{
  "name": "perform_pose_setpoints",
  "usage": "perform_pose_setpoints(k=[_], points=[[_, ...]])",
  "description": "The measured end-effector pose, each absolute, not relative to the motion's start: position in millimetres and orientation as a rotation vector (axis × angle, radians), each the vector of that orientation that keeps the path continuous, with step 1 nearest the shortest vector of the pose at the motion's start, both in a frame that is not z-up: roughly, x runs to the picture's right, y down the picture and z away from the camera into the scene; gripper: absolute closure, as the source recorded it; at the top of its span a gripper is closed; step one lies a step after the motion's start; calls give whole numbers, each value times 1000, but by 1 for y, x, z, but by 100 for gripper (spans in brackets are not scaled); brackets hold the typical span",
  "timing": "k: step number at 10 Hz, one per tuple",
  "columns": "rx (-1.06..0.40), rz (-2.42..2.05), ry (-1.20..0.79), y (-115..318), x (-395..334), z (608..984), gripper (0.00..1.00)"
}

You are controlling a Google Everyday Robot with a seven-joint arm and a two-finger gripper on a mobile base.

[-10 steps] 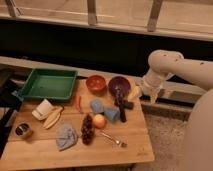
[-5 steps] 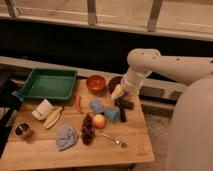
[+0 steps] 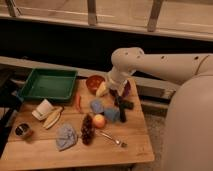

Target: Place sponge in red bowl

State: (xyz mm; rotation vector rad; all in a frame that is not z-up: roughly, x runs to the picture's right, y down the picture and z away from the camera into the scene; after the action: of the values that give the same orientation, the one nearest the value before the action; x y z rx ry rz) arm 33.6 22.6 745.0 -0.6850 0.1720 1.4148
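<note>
Camera view is showing the gripper (image 3: 107, 85) open over the red bowl's (image 3: 91, 81) right rim; it is holding nothing that could tumble outside onto the table (image 3: 131, 142).

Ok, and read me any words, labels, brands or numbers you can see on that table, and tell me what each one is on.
No text can be read anywhere.
The white carton and the small metal can on the wooden table show no legible print.
The white gripper hangs over the table, right of the round red bowl; no marking shows on either.
</note>
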Motion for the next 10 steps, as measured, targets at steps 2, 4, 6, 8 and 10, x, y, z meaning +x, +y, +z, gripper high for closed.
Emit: perform_pose_setpoints(k=[2, 4, 6, 8, 10], points=[[-683, 1414, 177, 23, 33, 746, 26], [-693, 1397, 184, 29, 20, 759, 26], [-726, 1370, 193, 42, -10, 793, 26], [-746, 1348, 207, 52, -25, 817, 26], [-718, 1302, 238, 64, -23, 834, 26]])
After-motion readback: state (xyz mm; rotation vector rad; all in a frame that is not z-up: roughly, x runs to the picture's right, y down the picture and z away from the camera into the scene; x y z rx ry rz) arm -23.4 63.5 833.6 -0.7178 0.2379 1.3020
